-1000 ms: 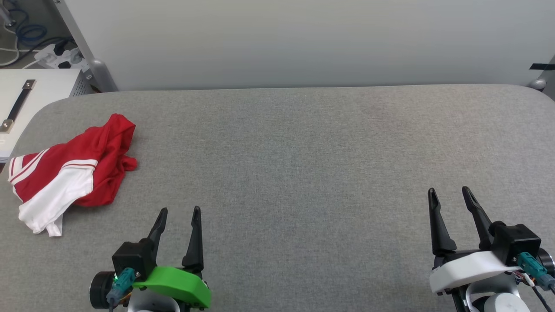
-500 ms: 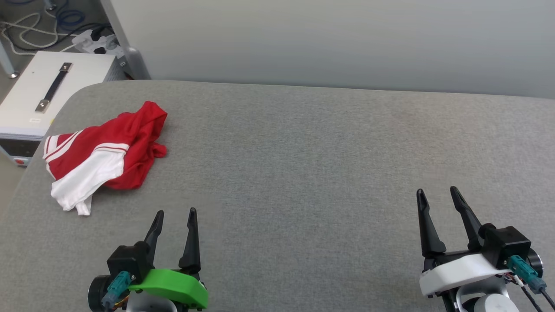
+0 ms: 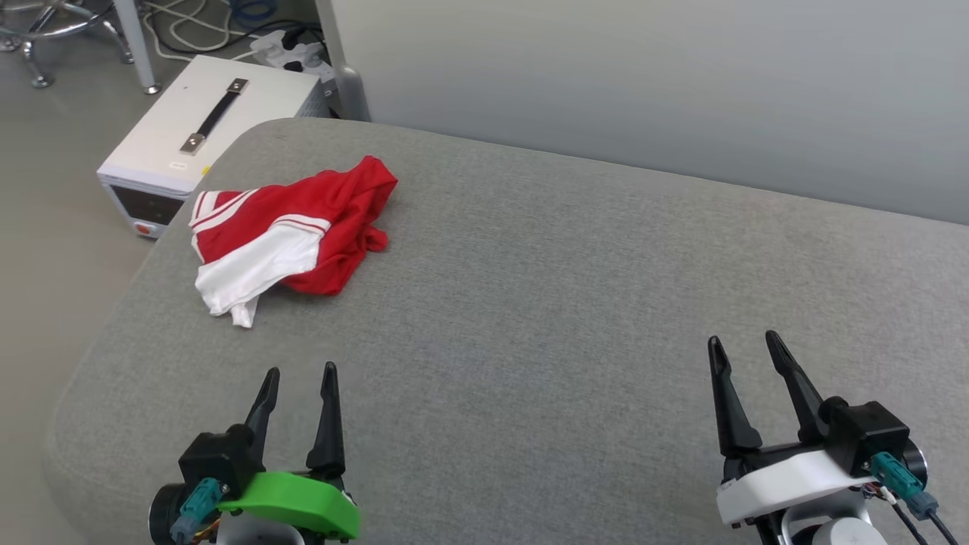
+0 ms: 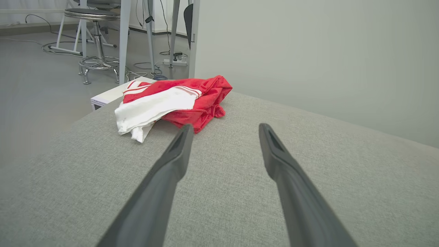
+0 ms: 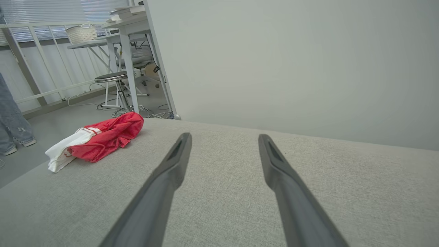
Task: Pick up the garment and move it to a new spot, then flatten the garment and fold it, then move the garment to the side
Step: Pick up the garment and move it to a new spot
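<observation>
Crumpled red-and-white soft-fabric T-shirt (image 3: pixel 303 227) heaped on grey bench (image 3: pixel 530 303), print perhaps hidden. Both released for pickup: left claw (image 3: pixel 300 371) near, right claw (image 3: pixel 743 341) well apart.

No lettering can be read.
The crumpled garment (image 3: pixel 291 227) shows red cloth, a white sleeve and red-white striped trim on its upper folds, with no letters or numbers legible. The white equipment box (image 3: pixel 204 129) beside it has a dark front panel (image 3: pixel 147 208) whose markings are too small to make out.
</observation>
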